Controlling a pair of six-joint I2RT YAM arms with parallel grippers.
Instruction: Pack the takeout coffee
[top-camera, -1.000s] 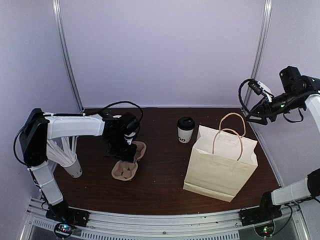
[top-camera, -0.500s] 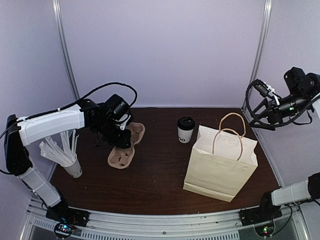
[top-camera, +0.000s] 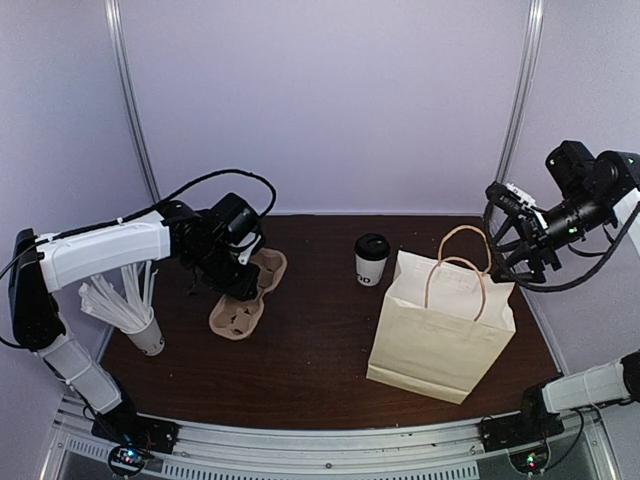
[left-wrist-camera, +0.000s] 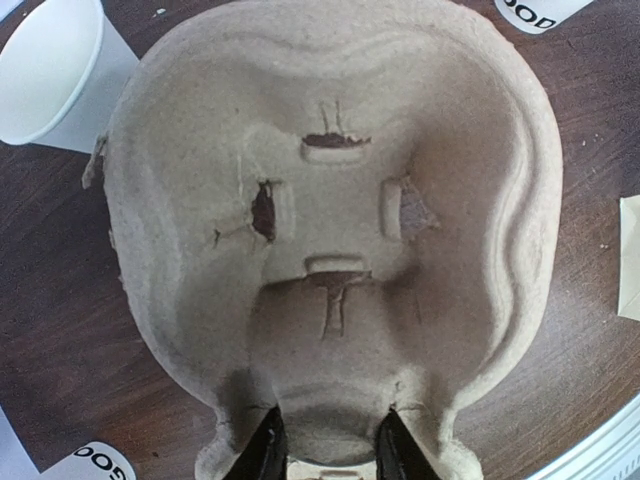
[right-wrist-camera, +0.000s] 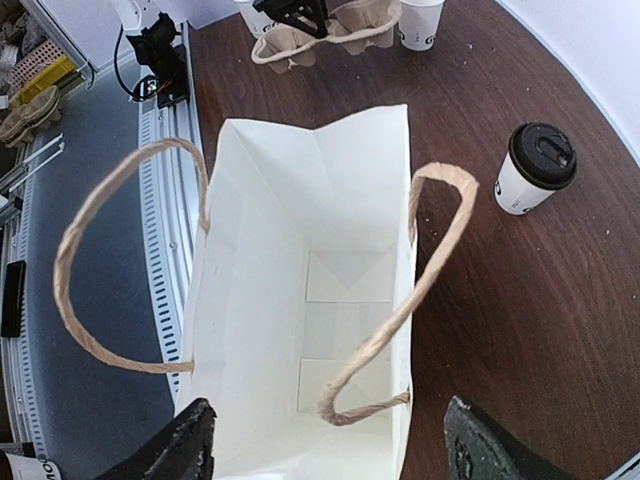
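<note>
Nothing packed yet: the coffee (right-wrist-camera: 537, 168) stands on the table (right-wrist-camera: 500, 300) off beside the right gripper (right-wrist-camera: 330, 440), which hangs wide open and empty directly above the open bag (right-wrist-camera: 340, 180), while the left gripper (left-wrist-camera: 330, 455) pinches the narrow middle of the carrier (left-wrist-camera: 330, 200).

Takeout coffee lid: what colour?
The lid is black, on a white cup. The right wrist view shows it best.

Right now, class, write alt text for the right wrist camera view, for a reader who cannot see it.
Looking down into an open, empty white paper bag with two twisted paper handles, standing on a dark table. A white takeout coffee with a black lid stands apart at the picture's right. The right gripper hangs open at the bottom edge.
</note>
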